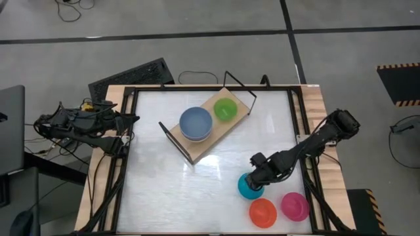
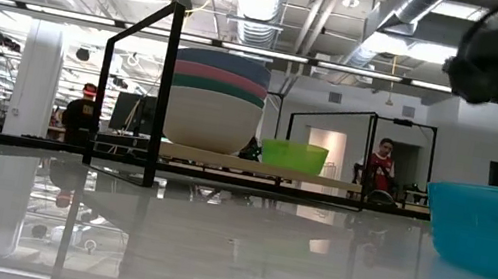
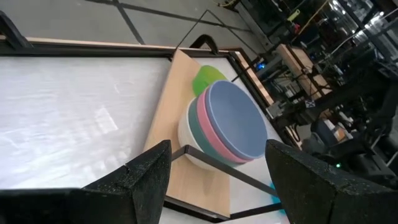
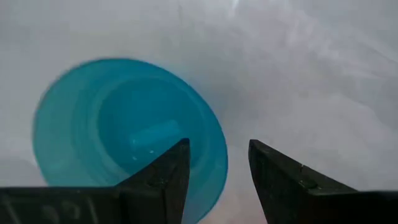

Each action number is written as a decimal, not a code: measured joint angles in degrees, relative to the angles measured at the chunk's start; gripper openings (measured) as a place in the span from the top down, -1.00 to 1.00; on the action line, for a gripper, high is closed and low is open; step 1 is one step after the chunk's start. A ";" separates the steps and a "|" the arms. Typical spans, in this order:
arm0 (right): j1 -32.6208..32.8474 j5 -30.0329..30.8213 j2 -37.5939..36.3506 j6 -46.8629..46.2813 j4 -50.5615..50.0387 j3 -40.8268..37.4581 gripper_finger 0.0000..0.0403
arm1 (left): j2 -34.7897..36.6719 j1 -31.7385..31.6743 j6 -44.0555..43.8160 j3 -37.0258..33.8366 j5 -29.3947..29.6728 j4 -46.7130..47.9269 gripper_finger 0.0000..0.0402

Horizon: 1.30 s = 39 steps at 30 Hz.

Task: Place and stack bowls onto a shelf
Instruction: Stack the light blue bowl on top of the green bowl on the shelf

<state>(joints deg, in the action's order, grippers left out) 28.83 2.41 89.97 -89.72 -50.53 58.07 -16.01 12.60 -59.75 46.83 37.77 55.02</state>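
**R tool over teal bowl, jaws apart**

Your right tool (image 1: 257,179) sits low over the small teal bowl (image 1: 249,187) at the table's (image 1: 164,190) near-right area. Wrist view: fingers spread, one inside the rim, one outside; not clenched on it.

Shelf (image 1: 211,124) lies diagonally at table centre-rear. On it: stack of large bowls (image 1: 195,123), blue-grey on top, pink, teal, white below per low view. Small green bowl (image 1: 225,109) just beside the stack, on the same board.

Red bowl (image 1: 262,212) and magenta bowl (image 1: 294,206) rest on the table near the front edge, close to the teal one.

Left tool (image 3: 217,174) waits at the table's left edge, fingers released, holding nothing.
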 joint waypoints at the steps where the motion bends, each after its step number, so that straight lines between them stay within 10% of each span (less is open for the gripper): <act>1: 0.03 -0.76 -0.02 -0.15 2.01 -1.23 0.06 | 0.00 0.00 0.00 0.00 0.01 0.00 -0.22; 6: 0.00 -2.08 0.00 -4.94 3.86 -4.68 0.20 | 0.00 0.00 0.57 0.00 0.02 0.02 -0.22; 12: -1.05 -2.39 -0.05 -5.41 5.28 -5.01 0.89 | 0.00 0.00 0.59 0.00 0.24 0.34 -0.22; 30: -36.48 5.71 -8.28 25.34 -4.45 14.27 0.89 | 0.00 0.00 0.01 0.00 0.42 1.62 -0.22; 39: -55.38 3.00 -0.90 40.76 -5.17 26.53 0.89 | 0.00 0.00 -0.50 0.00 1.72 1.70 -0.22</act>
<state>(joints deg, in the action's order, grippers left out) -26.55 5.41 89.07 -48.97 -55.70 84.60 -16.01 12.60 -60.25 46.83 39.49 56.73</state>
